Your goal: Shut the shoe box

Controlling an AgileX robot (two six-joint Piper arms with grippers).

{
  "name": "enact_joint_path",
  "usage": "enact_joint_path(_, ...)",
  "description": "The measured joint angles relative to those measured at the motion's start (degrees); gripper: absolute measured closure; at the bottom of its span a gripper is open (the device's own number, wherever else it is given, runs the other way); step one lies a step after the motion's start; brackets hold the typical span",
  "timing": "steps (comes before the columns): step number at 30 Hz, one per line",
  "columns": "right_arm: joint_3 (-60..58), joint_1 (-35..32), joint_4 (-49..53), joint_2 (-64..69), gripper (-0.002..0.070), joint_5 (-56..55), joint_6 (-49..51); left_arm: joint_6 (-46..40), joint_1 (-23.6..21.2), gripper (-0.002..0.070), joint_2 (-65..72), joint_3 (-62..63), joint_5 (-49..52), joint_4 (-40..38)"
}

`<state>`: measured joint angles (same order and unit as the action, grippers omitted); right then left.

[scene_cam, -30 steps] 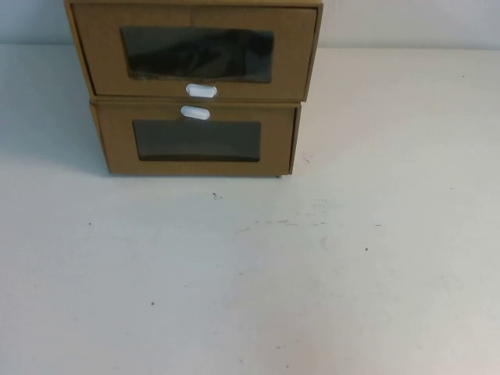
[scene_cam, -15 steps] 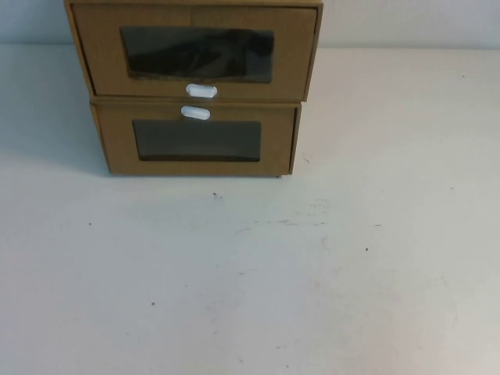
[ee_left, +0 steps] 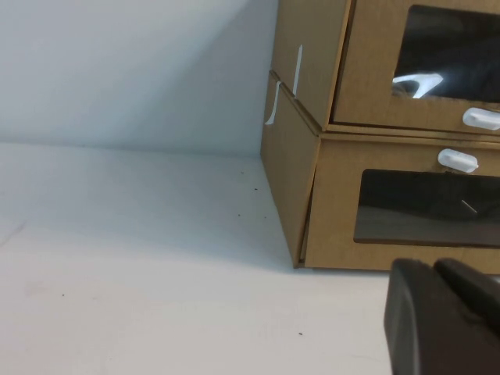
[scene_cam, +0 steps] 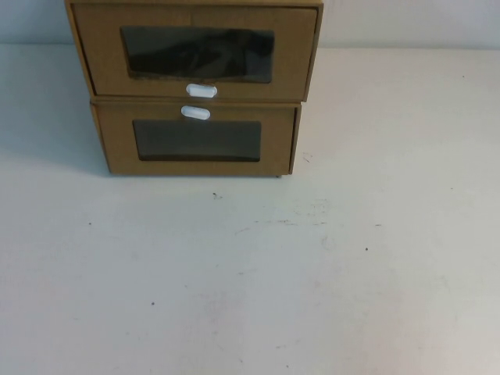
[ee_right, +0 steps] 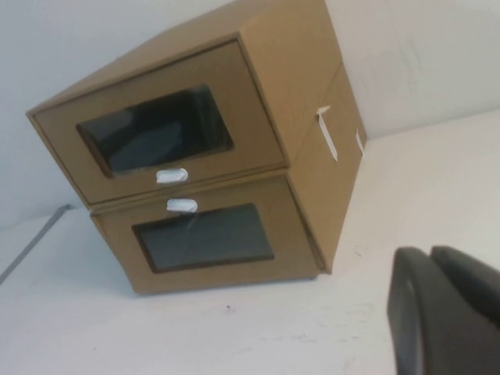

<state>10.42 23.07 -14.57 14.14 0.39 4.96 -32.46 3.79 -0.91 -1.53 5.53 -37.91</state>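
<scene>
- Shoe box (scene_cam: 195, 51): it is the upper of two stacked brown boxes and sits directly on the lower box (scene_cam: 195, 141). Its white tab (scene_cam: 201, 91) is just below its window (scene_cam: 197, 55).
- Change: you will find none over the last second. Both boxes, both tabs and the surface (scene_cam: 312, 273) look identical in the high view, and no arm has entered it.
- Meaning, as a judgement: the drawer front looks flush or nearly flush with its sleeve. Either the closing push has not started or little travel is left; you cannot tell which.
- Left gripper (ee_left: 437, 308): low, in front of the lower box and off its left corner. Released or clenched cannot be told.
- Right gripper (ee_right: 441, 301): in front of the lower box and off to its right side, apart from it. Its state cannot be told either.
- Count: two boxes, two windows, two white tabs, two grippers, one surface.
</scene>
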Motion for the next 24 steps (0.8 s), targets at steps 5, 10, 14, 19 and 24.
enact_joint_path(5, 0.0, 0.0, 0.54, 0.0, 0.0687, 1.46, -1.64, 0.0, 0.0, 0.068, 0.0, 0.0, 0.0, 0.0)
enact_joint_path(10, -0.92, -3.53, 0.82, -0.97, 0.0687, 1.58, -10.23, 0.0, 0.0, 0.068, 0.0, 0.0, 0.0, 0.0)
enact_joint_path(14, -3.08, -13.45, 0.9, -3.59, 0.0687, 3.93, -12.77, 0.0, 0.0, 0.068, 0.0, 0.0, 0.0, 0.0)
enact_joint_path(19, -7.09, -21.04, 1.04, -11.42, 0.0687, 8.41, -13.11, 0.0, 0.0, 0.068, 0.0, 0.0, 0.0, 0.0)
enact_joint_path(24, -9.37, -21.6, 1.04, -14.58, 0.0687, 10.16, -13.25, 0.0, 0.0, 0.068, 0.0, 0.0, 0.1, 0.0)
